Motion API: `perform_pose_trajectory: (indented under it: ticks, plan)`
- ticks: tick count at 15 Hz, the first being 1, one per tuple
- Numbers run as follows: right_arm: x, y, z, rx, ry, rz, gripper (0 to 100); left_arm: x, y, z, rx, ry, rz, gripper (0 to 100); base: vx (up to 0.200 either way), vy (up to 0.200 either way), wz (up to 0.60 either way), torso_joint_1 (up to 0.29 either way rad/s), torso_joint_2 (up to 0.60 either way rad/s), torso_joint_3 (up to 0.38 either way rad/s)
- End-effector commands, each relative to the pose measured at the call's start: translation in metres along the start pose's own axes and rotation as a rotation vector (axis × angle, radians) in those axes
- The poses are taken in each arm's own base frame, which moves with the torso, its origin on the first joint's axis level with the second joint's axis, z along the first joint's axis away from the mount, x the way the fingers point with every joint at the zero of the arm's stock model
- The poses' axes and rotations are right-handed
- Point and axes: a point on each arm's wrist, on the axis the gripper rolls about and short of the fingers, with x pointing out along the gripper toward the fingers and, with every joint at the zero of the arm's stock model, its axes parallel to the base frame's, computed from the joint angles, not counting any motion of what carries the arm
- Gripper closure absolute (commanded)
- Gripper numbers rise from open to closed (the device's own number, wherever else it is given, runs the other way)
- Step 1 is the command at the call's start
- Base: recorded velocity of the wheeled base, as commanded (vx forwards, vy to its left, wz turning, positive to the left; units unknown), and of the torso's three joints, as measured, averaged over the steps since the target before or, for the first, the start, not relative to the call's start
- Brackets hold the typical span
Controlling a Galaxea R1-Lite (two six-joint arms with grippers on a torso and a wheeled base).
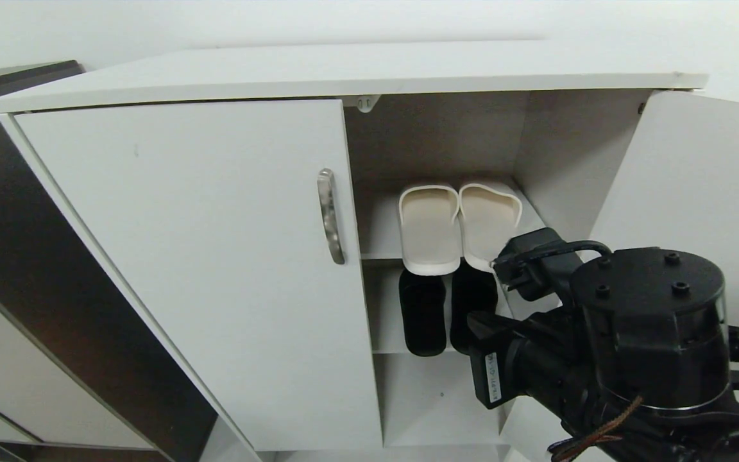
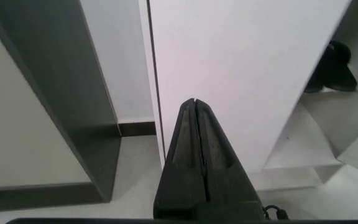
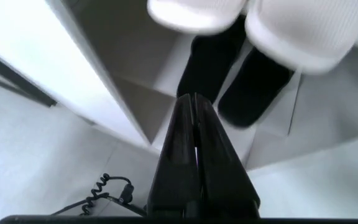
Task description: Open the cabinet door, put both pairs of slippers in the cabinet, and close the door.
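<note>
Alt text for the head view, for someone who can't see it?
Both slipper pairs are inside the white cabinet: the white pair on the upper shelf, the black pair on the shelf below. Its right door stands open, the left door shut.

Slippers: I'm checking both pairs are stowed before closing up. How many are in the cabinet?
4. Two white slippers lie side by side on the upper shelf; two black slippers sit on the shelf below, one partly behind the right arm.
</note>
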Motion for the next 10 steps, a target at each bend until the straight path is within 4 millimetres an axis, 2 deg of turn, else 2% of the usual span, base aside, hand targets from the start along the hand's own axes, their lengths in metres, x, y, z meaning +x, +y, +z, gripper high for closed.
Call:
perform_pose_trajectory:
  ticks: [1, 10]
  plan:
    - [0.0003, 0.0005, -0.0005, -0.002, 0.001, 0.001, 100, 0.0001, 0.0, 0.0, 0.0, 0.001, 0.0, 100, -0.2, 0.0, 0.0, -0.007, 0.0, 0.002]
    - [-0.0001, 0.0, -0.0019, -0.003, 0.005, 0.0, 100, 0.0001, 0.0, 0.0, 0.0, 0.001, 0.0, 100, -0.2, 0.0, 0.0, 0.002, 0.0, 0.003]
